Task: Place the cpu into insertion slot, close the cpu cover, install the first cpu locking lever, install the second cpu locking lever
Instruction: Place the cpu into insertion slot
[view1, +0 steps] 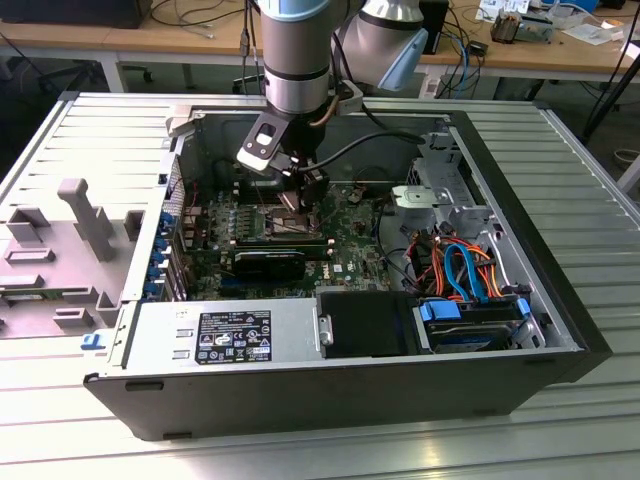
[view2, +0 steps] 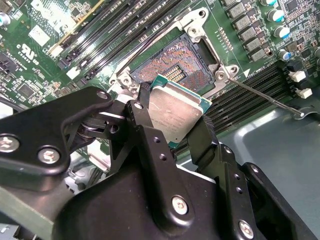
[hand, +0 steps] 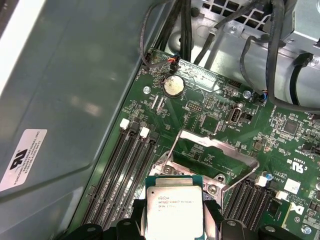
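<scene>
I watch the open computer case (view1: 520, 200) lying on its side on a slatted metal table (view1: 560, 440), with the grey robot arm (view1: 295, 60) reaching down into it. A grey plastic fixture (view1: 85, 215) sits beside the case at the exterior view's left. The green motherboard (view1: 350, 240) covers the case floor. Along the near wall is the silver power supply (view1: 200, 335), which carries a black label (view1: 234, 336) with white print. Just beside it is a drive with blue tabs (view1: 470, 325), under orange and blue cables.

The black gripper (view1: 300, 190) hangs over the middle of the board. In the second wrist view the gripper (view2: 172, 120) is clamped on the cpu (view2: 175, 112), one black finger (view2: 145, 125) on each opposite edge. The chip hangs over the near edge of the insertion slot (view2: 175, 70), whose dark contact field lies bare. Long black memory slots (view2: 120, 30) run beside the socket, and a thin wire lever (view2: 265, 97) sticks out from its corner.

In the first wrist view the cpu cover (hand: 215, 147) is swung open beyond the chip, with a thin lever (hand: 170, 150) raised at its side. The cpu (hand: 175, 207) shows its grey metal top with several lines of dark print. A white label (hand: 22, 157) with black marks is stuck on the case wall. A round coin battery (hand: 173, 86) sits near the board's far edge.
</scene>
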